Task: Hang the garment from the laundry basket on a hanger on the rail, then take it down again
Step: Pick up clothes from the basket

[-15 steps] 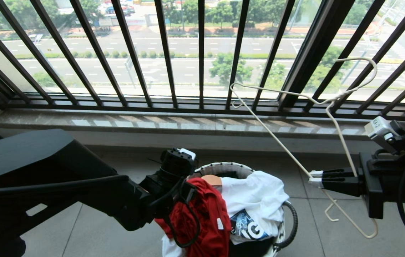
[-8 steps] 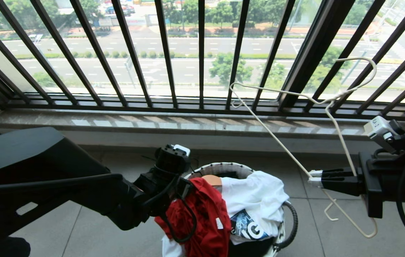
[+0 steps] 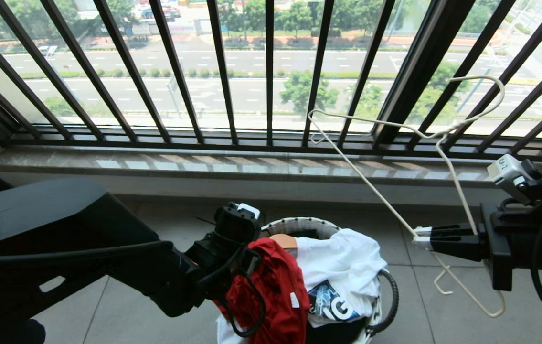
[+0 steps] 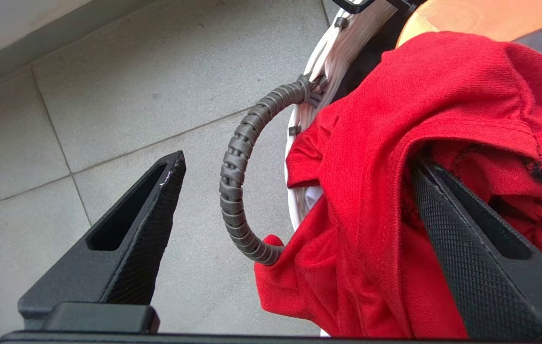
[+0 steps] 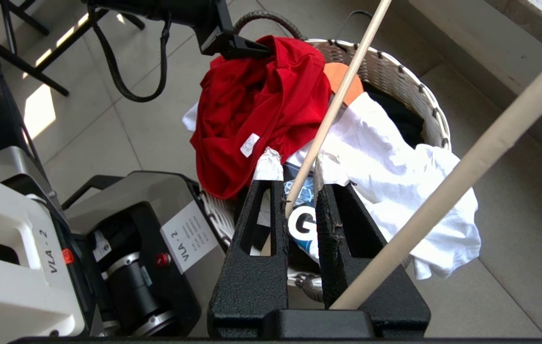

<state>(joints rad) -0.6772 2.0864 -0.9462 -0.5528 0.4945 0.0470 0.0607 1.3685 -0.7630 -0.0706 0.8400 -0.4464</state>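
Red T-shirt (image 3: 271, 291) drapes over the laundry basket (image 3: 299, 223) rim, the wide-open left gripper (image 4: 294, 239) straddling its fold to pinch it, while the right gripper (image 3: 419, 237) clamps the white hanger (image 3: 376, 191) ready alongside.

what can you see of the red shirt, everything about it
The red shirt is a bright red knit tee, crumpled in folds, with a small white tag showing. It lies heaped on the basket, spilling over its rim on the robot's left, beside and partly on the white shirt. The left gripper is open around it: one finger is tucked under a fold, the other stands clear over the floor. It is not lifted.
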